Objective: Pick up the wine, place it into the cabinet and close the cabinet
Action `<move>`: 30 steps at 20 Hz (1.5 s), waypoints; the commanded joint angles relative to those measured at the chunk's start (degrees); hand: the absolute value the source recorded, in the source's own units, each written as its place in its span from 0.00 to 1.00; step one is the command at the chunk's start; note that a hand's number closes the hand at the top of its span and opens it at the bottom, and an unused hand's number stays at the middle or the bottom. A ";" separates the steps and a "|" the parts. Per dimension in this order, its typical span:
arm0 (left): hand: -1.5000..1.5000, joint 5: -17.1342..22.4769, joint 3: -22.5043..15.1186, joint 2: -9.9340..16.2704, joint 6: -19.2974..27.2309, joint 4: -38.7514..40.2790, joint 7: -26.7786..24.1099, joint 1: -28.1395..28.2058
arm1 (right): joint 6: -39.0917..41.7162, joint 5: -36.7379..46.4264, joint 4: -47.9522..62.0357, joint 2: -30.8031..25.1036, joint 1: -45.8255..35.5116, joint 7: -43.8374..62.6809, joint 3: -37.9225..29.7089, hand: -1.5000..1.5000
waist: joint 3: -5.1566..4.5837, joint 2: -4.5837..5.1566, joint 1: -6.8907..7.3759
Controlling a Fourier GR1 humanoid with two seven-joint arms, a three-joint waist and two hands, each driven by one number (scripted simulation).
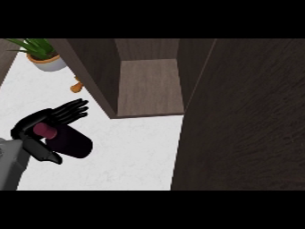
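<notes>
Open white tabletop [135, 152] lies between the cabinet [148, 85] shelf edge and the left hand [49, 123], fingers stretched out beside the wine bottle [65, 139].

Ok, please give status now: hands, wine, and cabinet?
Left hand open beside wine bottle, above counter. Right hand not in view. Cabinet open, shelf bare; door swung wide.

Left hand [49, 123] at lower left, forearm grey, fingers stretched out beside bottle [67, 139]

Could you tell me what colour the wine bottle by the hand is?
The wine bottle is dark maroon with a pinkish-red top, seen in the head view.
</notes>
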 commanded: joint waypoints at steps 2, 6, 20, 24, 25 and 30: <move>0.00 -2.25 -3.25 -0.67 -7.63 4.79 -8.52 -0.82 | 0.00 1.84 -8.06 -1.90 1.69 1.98 0.21 0.00 | 0.03 -0.02 -0.46; 0.00 -2.38 -4.90 0.68 -8.85 5.40 -11.70 0.45 | 0.29 1.02 -6.16 -2.83 0.37 2.42 -0.71 0.00 | 0.01 0.08 0.39; 1.00 -1.16 -10.67 -2.41 -3.27 7.31 -16.22 0.52 | -1.96 1.10 -4.80 -3.63 0.18 0.98 0.70 0.00 | -0.01 0.08 -0.17; 1.00 0.09 -11.10 0.13 -4.08 6.03 -18.39 2.11 | -1.69 -0.07 -7.53 -5.58 1.10 1.15 -0.93 0.00 | 0.02 -0.05 -0.22; 1.00 0.79 -11.22 -0.56 -3.64 7.86 -16.87 -1.00 | -1.61 0.45 -6.10 -5.17 -0.37 1.15 -0.60 0.00 | 0.03 0.10 -0.29; 1.00 -1.95 -11.87 -2.50 6.50 5.46 -24.18 2.74 | -3.50 1.24 -4.79 -4.00 -0.11 0.48 0.03 0.00 | 0.01 -0.04 0.90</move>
